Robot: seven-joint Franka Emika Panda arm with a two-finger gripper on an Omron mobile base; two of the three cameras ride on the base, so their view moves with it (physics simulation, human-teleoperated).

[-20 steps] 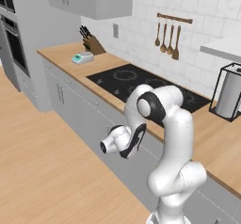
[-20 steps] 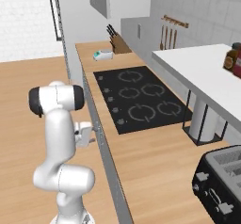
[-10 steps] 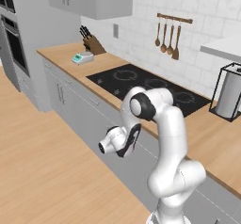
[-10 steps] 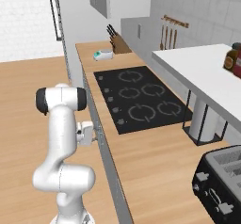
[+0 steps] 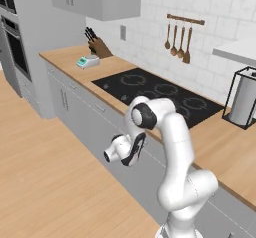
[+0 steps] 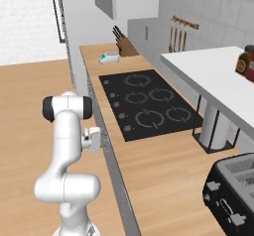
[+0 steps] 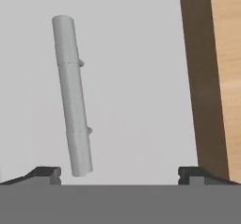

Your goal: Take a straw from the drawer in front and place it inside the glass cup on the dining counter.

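Note:
My gripper [image 7: 120, 173] is open, its two dark fingertips spread wide at the bottom of the hand view. It faces the light-grey flat front of the drawer [image 7: 136, 77] at close range. The drawer's slim metal bar handle [image 7: 73, 96] lies ahead, closer to the left fingertip, and nothing is between the fingers. In the base views the gripper [image 5: 137, 150] [image 6: 101, 140] sits low against the cabinet front under the wood counter with the cooktop. The drawer is closed, so the straw is hidden. The glass cup is out of view.
A black cooktop [image 5: 160, 89] is set in the wood counter above the drawer. A knife block [image 5: 97, 46] stands at the far end, a paper towel holder [image 5: 242, 99] at the right and a toaster [image 6: 235, 190] nearby. Open wood floor [image 5: 45, 172] lies behind the arm.
The arm's elbow has swung a little outward and lower. The hand stays at the drawer front and its jaws stay open.

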